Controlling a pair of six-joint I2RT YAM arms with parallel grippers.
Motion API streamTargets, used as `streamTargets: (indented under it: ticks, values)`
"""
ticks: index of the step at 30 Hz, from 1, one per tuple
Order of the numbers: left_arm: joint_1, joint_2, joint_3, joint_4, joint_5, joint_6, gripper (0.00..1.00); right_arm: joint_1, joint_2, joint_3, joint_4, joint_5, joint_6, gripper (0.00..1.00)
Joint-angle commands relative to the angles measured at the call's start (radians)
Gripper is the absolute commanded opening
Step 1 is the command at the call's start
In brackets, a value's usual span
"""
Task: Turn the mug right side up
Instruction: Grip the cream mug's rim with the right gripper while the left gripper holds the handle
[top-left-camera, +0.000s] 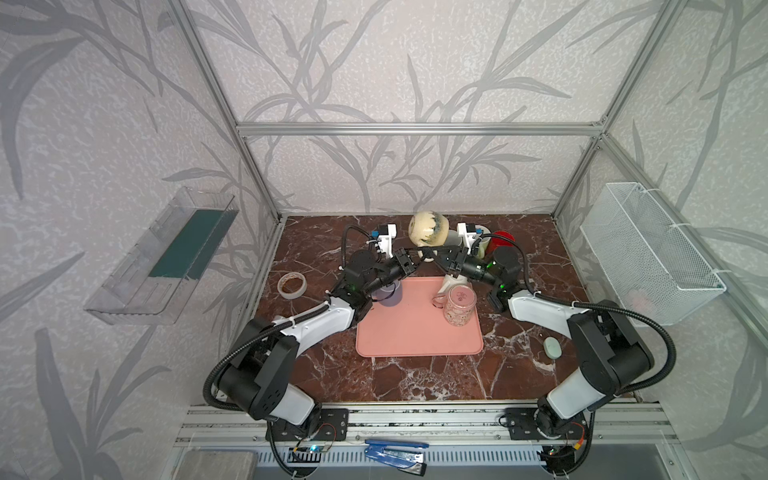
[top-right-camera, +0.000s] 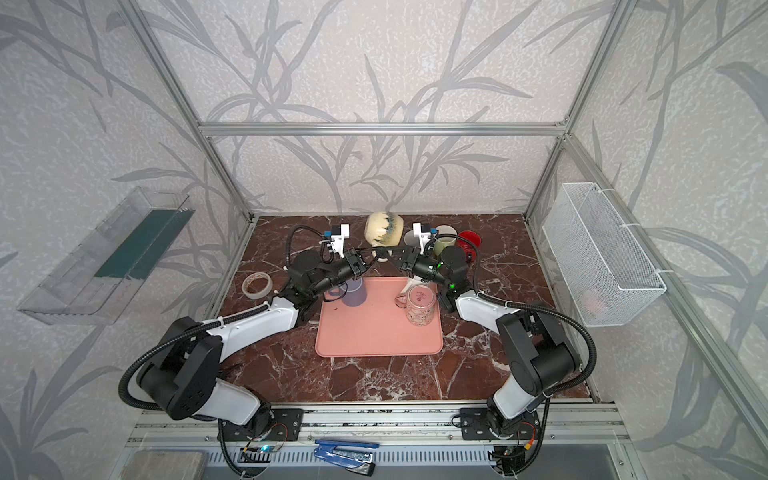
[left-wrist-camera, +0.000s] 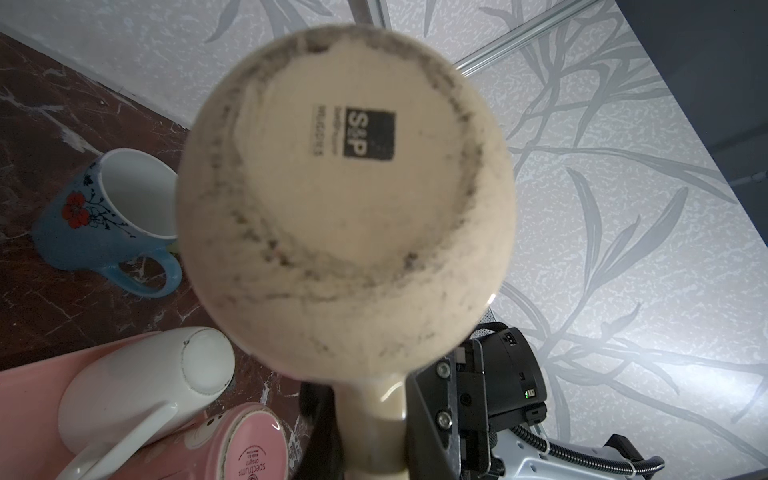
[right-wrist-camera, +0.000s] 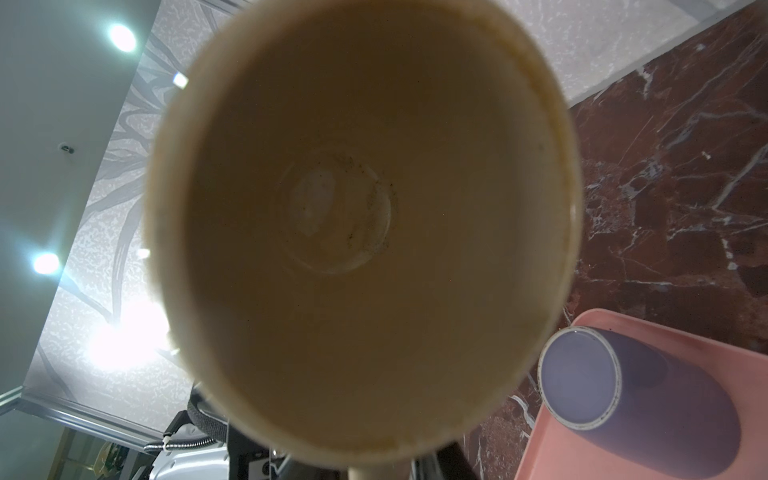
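Above the meeting jaws, well clear of the pink tray (top-left-camera: 415, 336) beneath them: cream mug (top-left-camera: 429, 232), aloft and lying on its side, neither upside down nor upright. Points its base toward the left gripper (top-left-camera: 420, 252) and its open mouth toward the right gripper (top-left-camera: 435, 257). Hangs by the handle (left-wrist-camera: 372, 419), running down from the body straight into both sets of jaws. Left jaws: narrow, pinched on that handle. Right jaws: set close on either side of the same handle, but cannot tell whether truly clamped or merely alongside. Looks like the middle of the turn, probably a pass from one grip to the other. Next calls for one firm hold on the handle before any release, then a wrist roll to bring the mouth up, then a descent onto bare tray below the jaws, between the purple mug (right-wrist-camera: 636, 407) and the pink mug (top-left-camera: 459, 305) standing base-up, touching neither.
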Motion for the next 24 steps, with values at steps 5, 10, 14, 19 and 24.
streamTargets:
  ticks: [5,10,14,19,24]
  values:
    - [-0.005,-0.009,0.041,0.162,0.037,0.011,0.0,-0.001,0.018,0.04,0.059,0.029,-0.001,0.03]
    - [-0.004,-0.008,0.033,0.146,0.039,0.025,0.0,-0.003,0.024,0.035,0.059,0.033,-0.004,0.0]
    - [0.0,-0.018,0.015,0.12,0.026,0.05,0.15,-0.006,0.018,0.025,0.056,0.035,-0.007,0.0]
    - [0.006,-0.052,-0.003,0.027,-0.014,0.116,0.32,-0.012,0.007,0.005,0.052,0.035,-0.014,0.0]
    - [0.01,-0.082,-0.01,-0.036,-0.037,0.157,0.38,-0.017,0.0,-0.014,0.05,0.037,-0.02,0.0]
